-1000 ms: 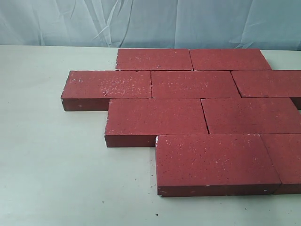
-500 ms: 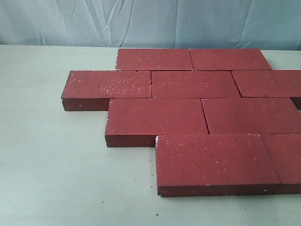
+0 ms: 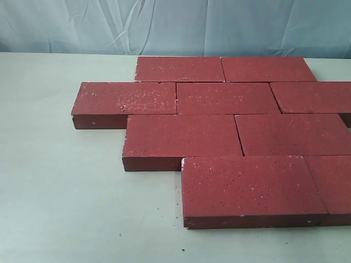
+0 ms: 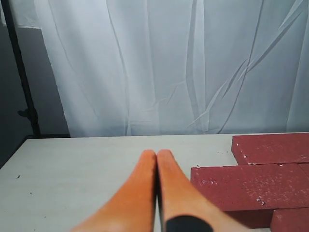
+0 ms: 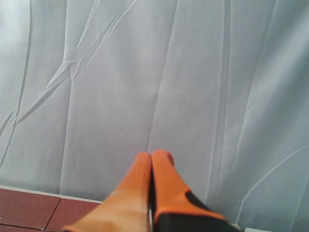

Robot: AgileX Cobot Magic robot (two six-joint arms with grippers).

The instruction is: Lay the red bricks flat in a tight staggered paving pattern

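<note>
Risk lies in a low arm pass nudging the red bricks [image 3: 227, 98], laid flat in four tight staggered rows on the table [image 3: 60, 192]; left gripper [image 4: 157, 153] and right gripper [image 5: 153, 155] hover pinched closed, empty.

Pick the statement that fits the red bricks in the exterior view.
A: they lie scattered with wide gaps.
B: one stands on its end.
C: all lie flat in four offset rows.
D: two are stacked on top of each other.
C: the red bricks all lie flat on the table, in four rows whose end joints are shifted from row to row, with tight seams.
</note>
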